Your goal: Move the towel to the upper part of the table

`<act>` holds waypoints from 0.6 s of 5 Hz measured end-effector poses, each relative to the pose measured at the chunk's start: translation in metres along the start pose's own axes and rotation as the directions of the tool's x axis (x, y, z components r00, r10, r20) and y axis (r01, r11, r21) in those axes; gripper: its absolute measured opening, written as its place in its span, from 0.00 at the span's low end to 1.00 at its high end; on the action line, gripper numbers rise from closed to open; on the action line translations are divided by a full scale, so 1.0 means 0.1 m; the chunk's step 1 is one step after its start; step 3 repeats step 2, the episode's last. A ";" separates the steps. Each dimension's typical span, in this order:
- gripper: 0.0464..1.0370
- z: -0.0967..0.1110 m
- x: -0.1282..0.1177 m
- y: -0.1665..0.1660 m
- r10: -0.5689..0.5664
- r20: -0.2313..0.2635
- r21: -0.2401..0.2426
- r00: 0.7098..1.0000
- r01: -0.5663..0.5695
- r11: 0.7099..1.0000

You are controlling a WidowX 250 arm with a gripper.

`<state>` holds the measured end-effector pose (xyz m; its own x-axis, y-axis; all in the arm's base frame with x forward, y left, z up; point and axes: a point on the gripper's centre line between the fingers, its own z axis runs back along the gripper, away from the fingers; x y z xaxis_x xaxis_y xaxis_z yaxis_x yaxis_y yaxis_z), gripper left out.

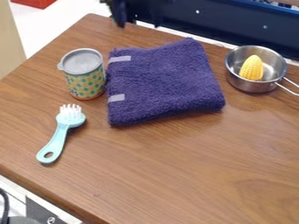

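The black gripper [121, 18] hangs at the view's top edge, left of centre, its lower end pointing down.

Looking from the jaws of the gripper [119, 15], getting the towel [166, 83] on the table [175, 175], nearer the camera and a bit right. Going left of the jaws and nearer too, spotting the cup [86, 81], just beside the towel. Past that, nearer still, finding the brush [60, 133]. And well right of the jaws, catching the pan [234, 78], holding the corn [252, 68].
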<state>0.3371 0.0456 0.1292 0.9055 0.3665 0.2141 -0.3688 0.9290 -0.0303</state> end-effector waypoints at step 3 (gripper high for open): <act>0.96 0.09 -0.52 -0.16 -0.103 -0.072 -0.059 0.992 0.099 0.993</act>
